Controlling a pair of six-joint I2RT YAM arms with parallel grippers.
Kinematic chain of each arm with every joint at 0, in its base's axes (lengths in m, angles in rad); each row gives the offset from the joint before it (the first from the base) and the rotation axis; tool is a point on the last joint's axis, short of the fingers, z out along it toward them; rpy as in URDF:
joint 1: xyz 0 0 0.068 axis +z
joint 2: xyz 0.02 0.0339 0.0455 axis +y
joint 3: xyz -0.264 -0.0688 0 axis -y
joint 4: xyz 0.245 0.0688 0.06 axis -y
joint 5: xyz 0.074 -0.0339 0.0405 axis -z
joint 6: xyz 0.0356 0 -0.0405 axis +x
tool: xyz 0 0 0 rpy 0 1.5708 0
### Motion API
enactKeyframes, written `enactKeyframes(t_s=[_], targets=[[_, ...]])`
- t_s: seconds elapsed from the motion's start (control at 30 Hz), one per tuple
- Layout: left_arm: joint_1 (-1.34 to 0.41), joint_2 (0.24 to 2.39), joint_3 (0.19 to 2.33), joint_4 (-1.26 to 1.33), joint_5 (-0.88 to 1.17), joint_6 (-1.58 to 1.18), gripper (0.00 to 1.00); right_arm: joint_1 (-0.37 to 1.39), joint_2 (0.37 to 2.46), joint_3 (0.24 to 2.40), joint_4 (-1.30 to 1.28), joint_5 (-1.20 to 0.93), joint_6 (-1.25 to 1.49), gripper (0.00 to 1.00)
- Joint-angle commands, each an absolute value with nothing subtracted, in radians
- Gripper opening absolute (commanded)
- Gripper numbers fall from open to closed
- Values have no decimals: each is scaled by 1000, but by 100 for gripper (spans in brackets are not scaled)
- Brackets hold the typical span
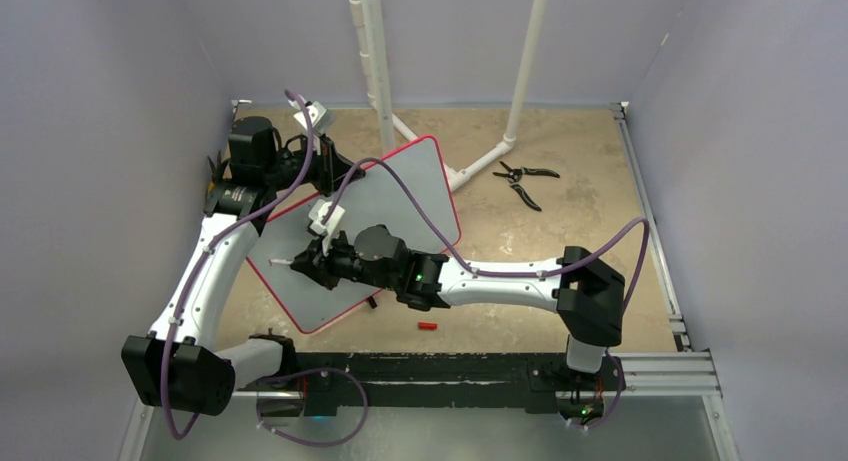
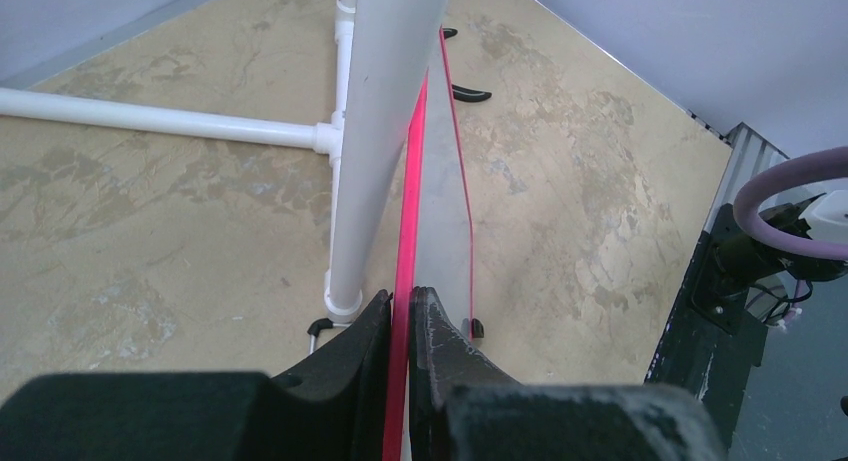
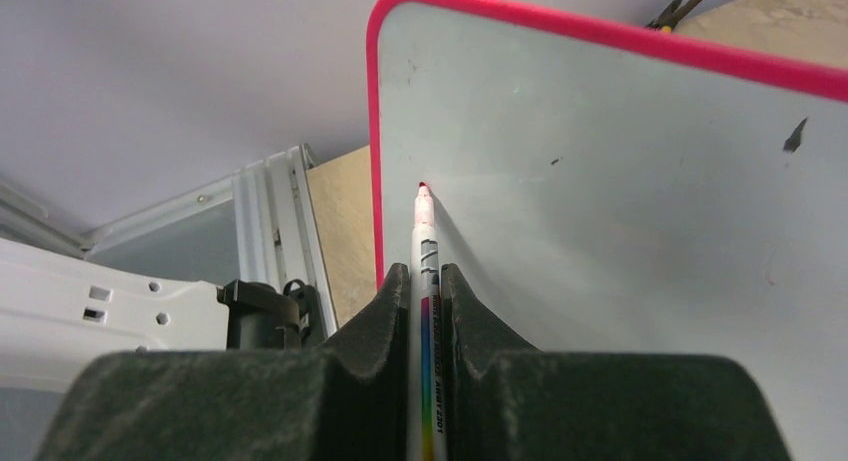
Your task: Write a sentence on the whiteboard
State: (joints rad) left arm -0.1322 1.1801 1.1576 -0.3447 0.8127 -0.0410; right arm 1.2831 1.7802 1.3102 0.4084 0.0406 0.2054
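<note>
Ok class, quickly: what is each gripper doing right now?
Left gripper: closed on the whiteboard at its red rim.
Right gripper: closed on a marker.

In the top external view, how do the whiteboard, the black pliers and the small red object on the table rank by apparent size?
1. whiteboard, by far the largest
2. black pliers, much smaller
3. small red object, the smallest

No two look alike in size, so the order is clear.
</note>
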Motion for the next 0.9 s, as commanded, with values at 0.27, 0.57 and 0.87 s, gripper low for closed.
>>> enactKeyframes(t_s=[0.27, 0.57, 0.87], targets=[[-108, 1177, 1148, -288, 831, -55, 0, 1272, 1760, 1392, 468, 156, 178, 0], [-99, 1178, 1146, -279, 839, -61, 0, 1272, 1737, 1311, 454, 146, 195, 0], [-94, 1183, 1145, -273, 847, -65, 0, 1272, 1709, 1237, 442, 144, 220, 0]])
